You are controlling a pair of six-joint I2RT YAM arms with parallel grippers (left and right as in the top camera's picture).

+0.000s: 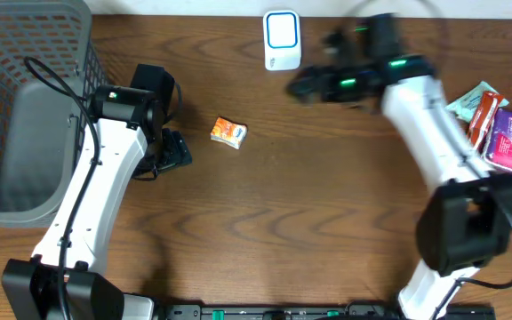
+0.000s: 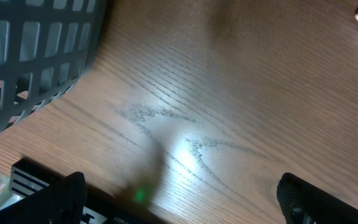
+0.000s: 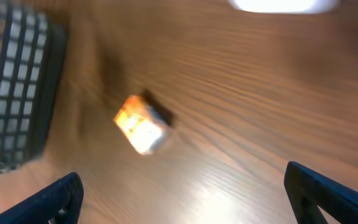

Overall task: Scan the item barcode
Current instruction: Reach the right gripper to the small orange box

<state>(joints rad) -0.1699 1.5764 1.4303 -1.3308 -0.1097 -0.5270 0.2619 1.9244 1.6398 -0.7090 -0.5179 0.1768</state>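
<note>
The item, a small orange-and-white box point(image 1: 228, 132), lies alone on the wooden table. In the right wrist view the box point(image 3: 140, 124) is blurred and sits well ahead of my right gripper point(image 3: 185, 199), which is open with nothing between its fingers. Overhead, the right gripper point(image 1: 308, 84) is motion-blurred, just right of the white-and-blue scanner point(image 1: 282, 40) at the back edge. My left gripper point(image 1: 174, 149) rests left of the box; in its wrist view the left gripper point(image 2: 185, 199) is open over bare wood.
A grey mesh basket point(image 1: 25, 107) fills the far left, its wall also showing as the basket point(image 2: 30, 56) in the left wrist view. Several snack packets point(image 1: 505, 133) lie at the right edge, beside the right arm.
</note>
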